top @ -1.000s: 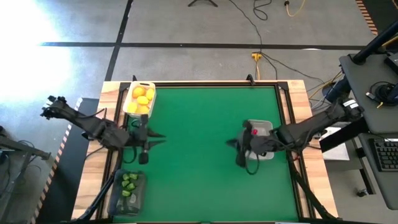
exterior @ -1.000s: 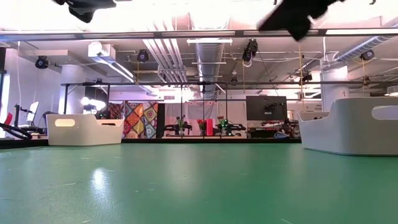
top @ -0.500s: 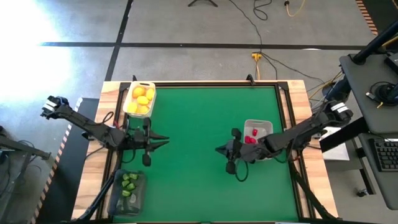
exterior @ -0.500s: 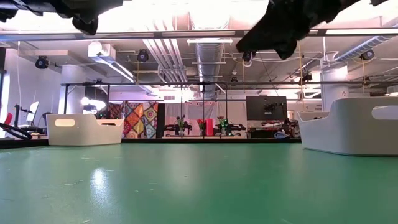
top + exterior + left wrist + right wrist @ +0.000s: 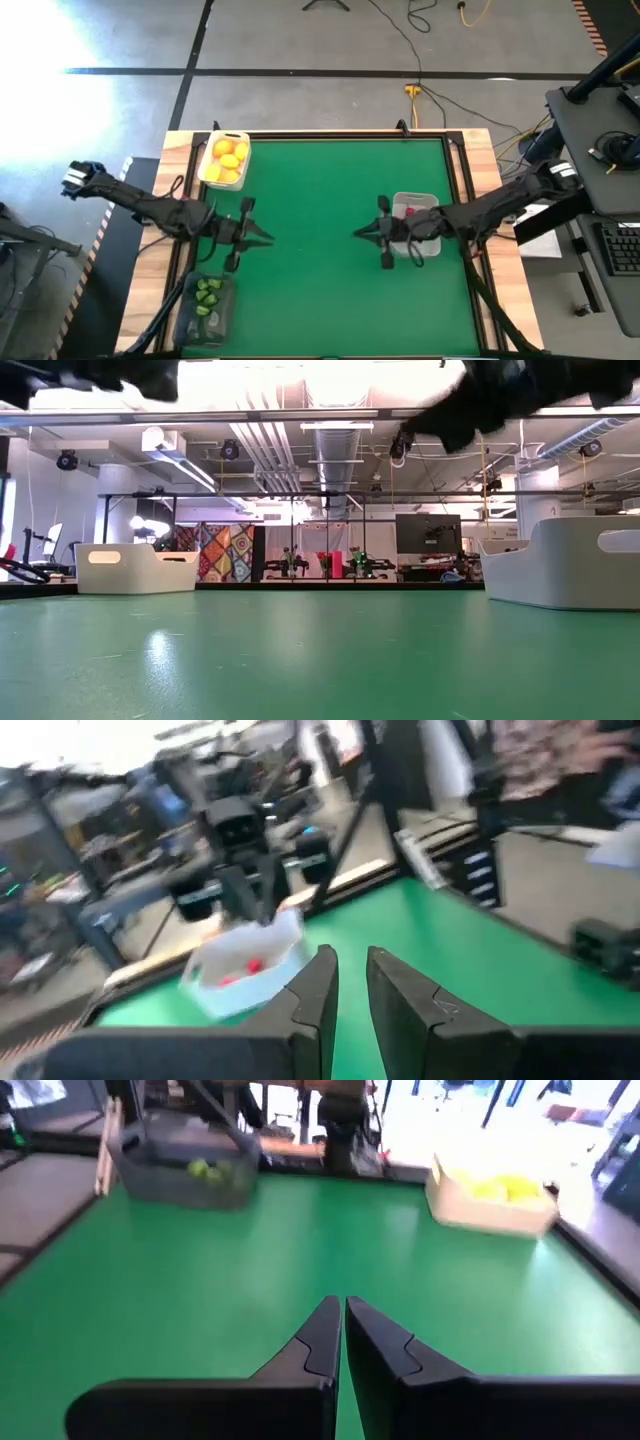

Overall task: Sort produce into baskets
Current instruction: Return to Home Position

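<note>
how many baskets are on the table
3: white basket at the high view's top left, grey basket at its right, dark basket at its bottom left. None seem hidden.

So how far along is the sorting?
Looks about done: yellow fruits lie in the white basket, green pieces in the dark basket, red pieces in the grey basket. Nothing loose is left on the green mat. The left gripper and right gripper hang empty above it.

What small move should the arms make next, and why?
Probably draw both arms back to rest. Yellow fruits lie in the white basket, red pieces in the grey basket, green pieces in the dark basket; no loose piece shows on the green mat, and the left gripper and right gripper hover empty.
</note>
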{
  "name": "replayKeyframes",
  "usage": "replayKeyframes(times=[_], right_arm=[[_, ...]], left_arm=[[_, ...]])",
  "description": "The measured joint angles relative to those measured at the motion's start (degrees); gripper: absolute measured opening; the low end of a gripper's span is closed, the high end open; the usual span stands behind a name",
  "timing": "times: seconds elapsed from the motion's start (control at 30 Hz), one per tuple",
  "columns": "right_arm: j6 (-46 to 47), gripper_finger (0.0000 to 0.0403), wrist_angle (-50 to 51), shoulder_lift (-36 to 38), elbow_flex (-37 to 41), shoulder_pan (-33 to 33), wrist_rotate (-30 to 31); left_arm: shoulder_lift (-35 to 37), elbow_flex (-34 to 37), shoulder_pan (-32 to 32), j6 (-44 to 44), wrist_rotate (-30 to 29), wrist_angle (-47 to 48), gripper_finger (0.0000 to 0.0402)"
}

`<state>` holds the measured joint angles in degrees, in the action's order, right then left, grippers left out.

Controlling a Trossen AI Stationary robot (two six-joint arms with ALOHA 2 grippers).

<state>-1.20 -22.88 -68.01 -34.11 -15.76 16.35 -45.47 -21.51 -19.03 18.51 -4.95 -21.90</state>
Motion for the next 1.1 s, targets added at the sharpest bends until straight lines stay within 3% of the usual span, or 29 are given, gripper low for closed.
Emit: replayKeyframes(times=[0.07, 0.2, 0.27, 0.43, 0.6, 0.7, 0.83, 0.9, 1.03, 1.1], right_arm=[[0.21, 0.0013, -1.88, 3.03, 4.99, 3.01, -3.64], [0.49, 0.0013, -4.89, 9.73, 12.78, 9.15, -10.48], [-0.27, 0.0013, -5.05, 14.06, 15.9, 10.46, -10.32], [-2.9, 0.0013, -5.43, 27.55, 24.19, 10.79, -8.81], [-3.16, 0.0013, -5.19, 39.63, 32.62, 10.65, -8.82], [-4.83, 0.0013, 0.77, 44.75, 33.29, 10.14, -8.65], [-7.06, 0.0013, 0.36, 46.63, 33.33, 7.48, -8.23], [-7.36, 0.0013, 0.39, 47.35, 33.33, 6.07, -7.86], [-4.73, 0.0013, 5.21, 51.55, 33.35, 5.33, -10.63], [-4.35, 0.0013, 9.89, 55.31, 32.92, 6.18, -14.76]], left_arm=[[0.19, 0.74, 3.4, -1.09, 1.04, -0.53, 0.0042], [0.36, 3.12, 13.62, -3.83, 10.4, -2.75, 0.0042], [0.21, 4.37, 19.33, -5.64, 14.26, -3.73, 0.0042], [3.76, 7.91, 26.36, -7.07, 14.69, -4.55, 0.0042], [12.66, 15.23, 25.2, -8.83, 8.75, -4.36, 0.0042], [17.46, 20.56, 22.87, -11.18, 3.45, -5.31, 0.0042], [20.2, 19.4, 17.14, -14.37, -4.72, 5.47, 0.0042], [20.24, 19.15, 14.0, -13.76, -8.05, 5.72, 0.0042], [23.19, 18.88, 11.66, -12.49, -8.36, 6.59, 0.0042], [25.93, 20.06, 12.78, -12.74, -3.81, 8.56, 0.0042]])
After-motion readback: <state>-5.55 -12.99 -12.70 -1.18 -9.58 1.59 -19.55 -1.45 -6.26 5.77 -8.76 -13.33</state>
